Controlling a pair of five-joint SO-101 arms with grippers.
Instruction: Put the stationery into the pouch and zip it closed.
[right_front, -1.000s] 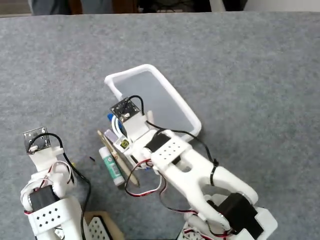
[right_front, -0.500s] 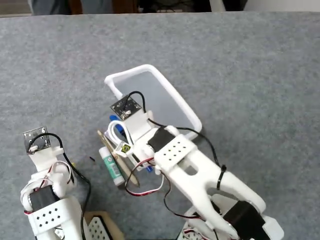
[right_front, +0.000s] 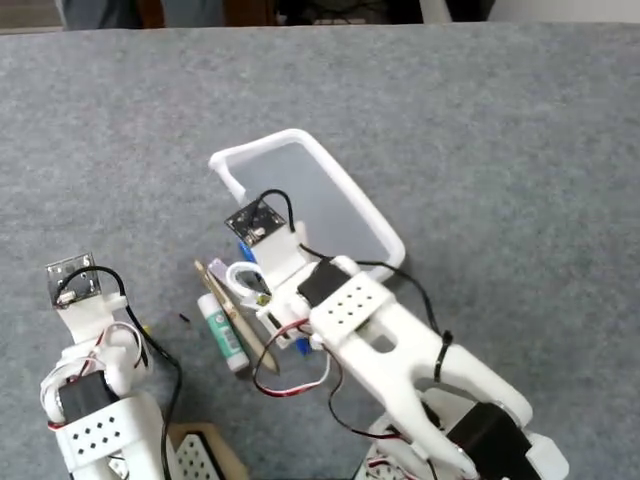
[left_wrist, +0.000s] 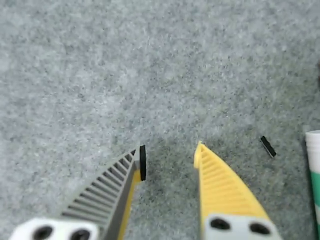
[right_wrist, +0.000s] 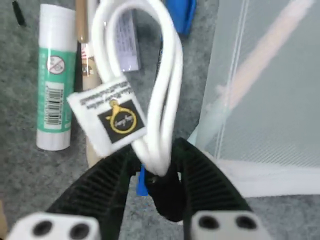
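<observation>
A translucent pouch (right_front: 320, 200) with a white rim lies flat at the table's middle; its edge (right_wrist: 265, 85) is beside the right gripper. My right gripper (right_wrist: 156, 167) is shut on a looped white cable (right_wrist: 165, 75) with a printed tag (right_wrist: 112, 117), held above the other stationery just off the pouch's near-left edge (right_front: 265, 298). Below it lie a green and white glue stick (right_front: 222, 330) (right_wrist: 54, 75), a tan wooden stick (right_front: 240, 320), a small purple-labelled piece (right_wrist: 125, 42) and a blue item (right_wrist: 181, 12). My left gripper (left_wrist: 171, 157) stands open over bare carpet at the lower left (right_front: 135, 335).
Grey carpet covers the table. A tiny black fragment (left_wrist: 268, 147) lies between the left gripper and the glue stick. A cardboard piece (right_front: 205, 450) sits at the near edge by the left arm's base.
The right gripper has drawn the cable loop a little toward the near side, away from the pouch's corner. The left arm has not moved.
</observation>
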